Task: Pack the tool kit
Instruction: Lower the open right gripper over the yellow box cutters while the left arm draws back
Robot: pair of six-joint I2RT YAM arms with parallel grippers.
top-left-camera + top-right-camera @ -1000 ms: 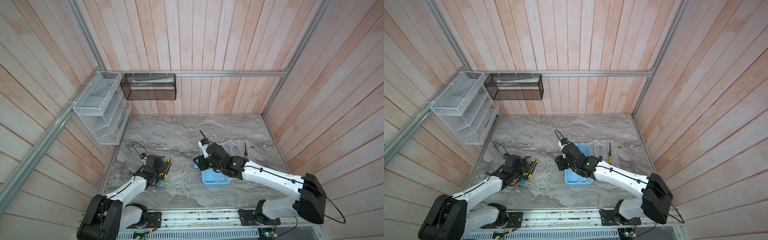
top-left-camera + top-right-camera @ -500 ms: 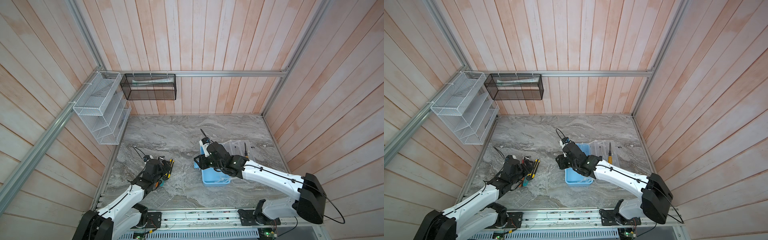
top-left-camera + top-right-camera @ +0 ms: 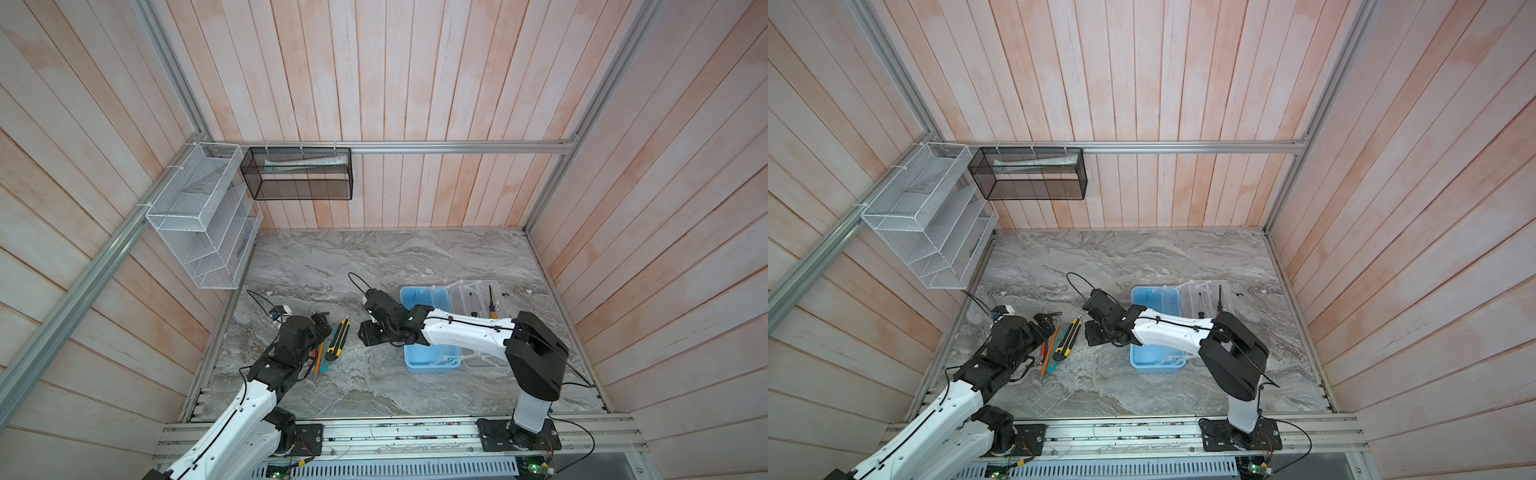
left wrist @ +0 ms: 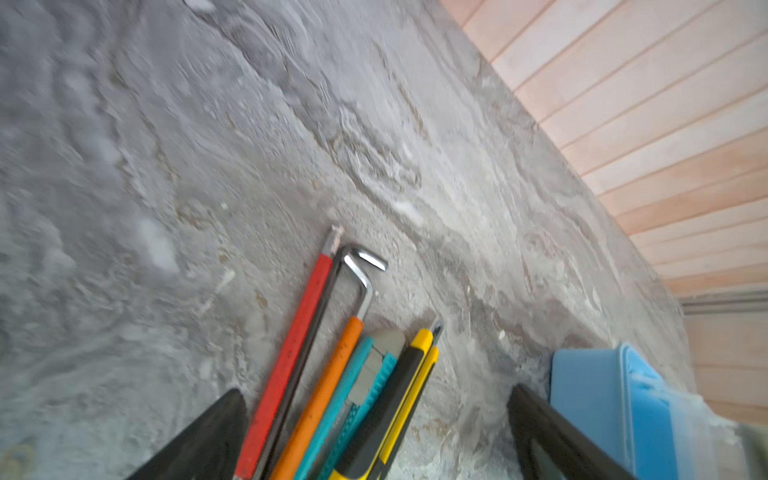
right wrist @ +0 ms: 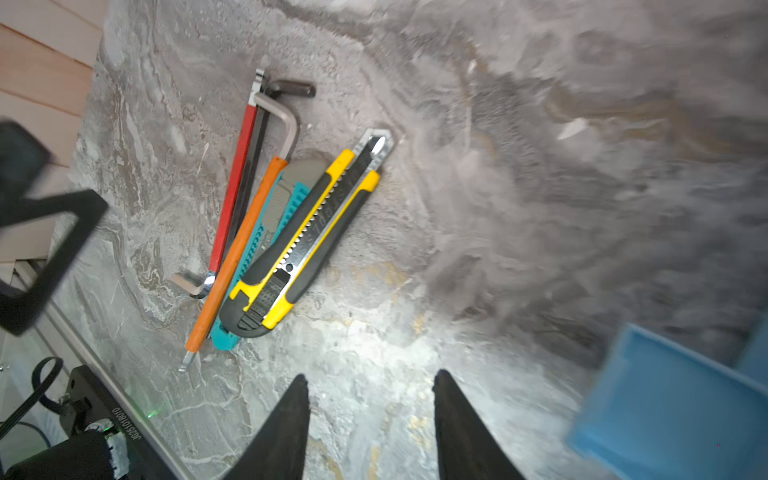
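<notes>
Jaws on the left gripper stand spread wide, one finger on each side of the row of tools, gripping nothing. The right gripper is also parted and empty, hanging over bare table between the tools and the case.

In both top views the blue case sits right of centre with its long axis running front to back. Its clear lid is folded open flat on the far side from the tools, and two screwdrivers lie on it.

The loose tools lie flat and packed side by side, all on one slanted line. The yellow-black cutter is outermost, on the side nearest the case. Next come a teal cutter, an orange hex key, a red hex key and a bent steel hex key. The yellow-black cutter's metal nose points toward the back wall and its ribbed butt toward the robot.

I judge this cutter stiff, solid and the heaviest of the row. Its rubbery black flanks should give good friction, so a pinch across the width at mid-body looks best. Its blade seems drawn in, though blur makes that uncertain. The orange and red hex keys are thin, and their bent ends should keep them from rolling. The steel hex key is smooth and lies low against the table, so it should be hard to pick out singly.
</notes>
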